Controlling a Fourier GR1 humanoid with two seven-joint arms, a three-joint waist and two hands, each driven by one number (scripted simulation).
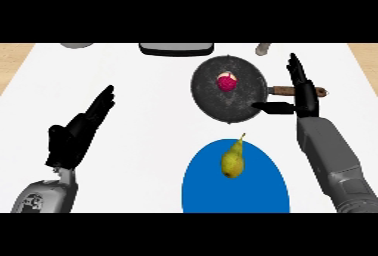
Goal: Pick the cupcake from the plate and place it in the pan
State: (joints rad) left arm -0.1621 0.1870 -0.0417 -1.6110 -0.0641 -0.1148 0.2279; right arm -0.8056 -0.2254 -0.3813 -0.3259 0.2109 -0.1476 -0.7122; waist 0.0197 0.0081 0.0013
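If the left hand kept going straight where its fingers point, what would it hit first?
Probably the dark object at the back edge; the left hand aims left of the pan. Height unclear.

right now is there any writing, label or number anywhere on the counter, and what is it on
No text can be read anywhere.
The pan, the cupcake in it, the blue plate and the pear on it carry no words, numbers or signs.
The dark object at the counter's far edge shows no label.
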